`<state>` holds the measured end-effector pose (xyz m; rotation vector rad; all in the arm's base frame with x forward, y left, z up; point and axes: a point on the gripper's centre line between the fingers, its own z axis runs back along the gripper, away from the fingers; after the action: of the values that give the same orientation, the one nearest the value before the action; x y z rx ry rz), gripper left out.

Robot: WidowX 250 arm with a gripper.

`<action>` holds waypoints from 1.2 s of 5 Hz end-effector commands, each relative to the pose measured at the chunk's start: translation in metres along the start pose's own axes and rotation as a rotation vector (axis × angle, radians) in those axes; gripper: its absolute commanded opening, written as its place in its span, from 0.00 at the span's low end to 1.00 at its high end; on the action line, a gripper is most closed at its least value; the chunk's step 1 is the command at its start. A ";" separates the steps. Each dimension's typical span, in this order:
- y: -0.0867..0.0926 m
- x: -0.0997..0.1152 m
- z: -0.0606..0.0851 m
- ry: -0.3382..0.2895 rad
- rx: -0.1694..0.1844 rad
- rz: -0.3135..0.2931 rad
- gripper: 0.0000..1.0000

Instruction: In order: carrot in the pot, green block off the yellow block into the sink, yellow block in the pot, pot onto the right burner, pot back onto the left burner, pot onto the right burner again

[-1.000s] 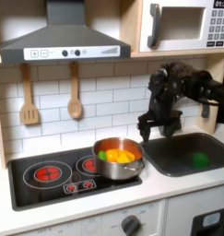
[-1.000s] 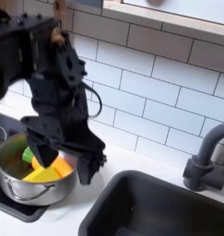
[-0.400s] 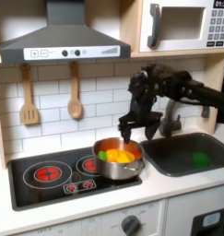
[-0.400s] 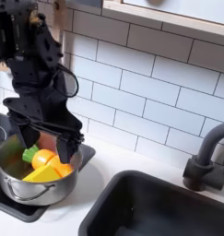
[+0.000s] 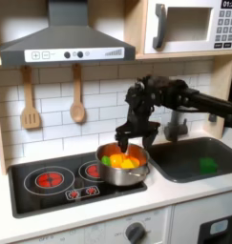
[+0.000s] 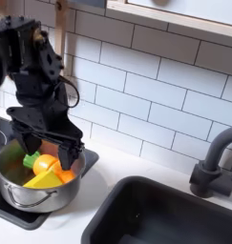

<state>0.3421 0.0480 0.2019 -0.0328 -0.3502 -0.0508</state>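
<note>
The shiny pot (image 5: 122,172) (image 6: 30,194) stands on the stove's right burner in the first exterior view. Inside it lie the yellow block (image 5: 121,163) (image 6: 45,177) and the orange carrot (image 5: 134,160) (image 6: 45,162), with a bit of green beside them. My gripper (image 5: 125,145) (image 6: 46,152) hangs open just over the pot's far side, its fingers (image 6: 72,156) spread across the contents and down near the rim. The green block (image 5: 207,165) rests in the sink (image 5: 184,168).
The left burner (image 5: 49,178) glows red. A dark faucet (image 6: 213,162) rises behind the sink (image 6: 160,214). Two wooden utensils (image 5: 30,100) hang on the tile wall. A range hood (image 5: 65,38) and a microwave (image 5: 189,27) sit overhead.
The arm has swung from above the sink's edge to the first exterior view's left and come down over the pot. The pot and its contents have not moved.
</note>
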 end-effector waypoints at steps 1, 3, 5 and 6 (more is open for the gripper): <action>0.004 0.002 -0.017 0.015 0.010 -0.015 1.00; 0.016 -0.003 -0.026 0.058 0.018 -0.001 1.00; 0.050 -0.002 -0.030 0.081 0.049 0.086 1.00; 0.053 -0.001 -0.028 0.082 0.047 0.093 1.00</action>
<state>0.3534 0.0991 0.1735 0.0034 -0.2663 0.0420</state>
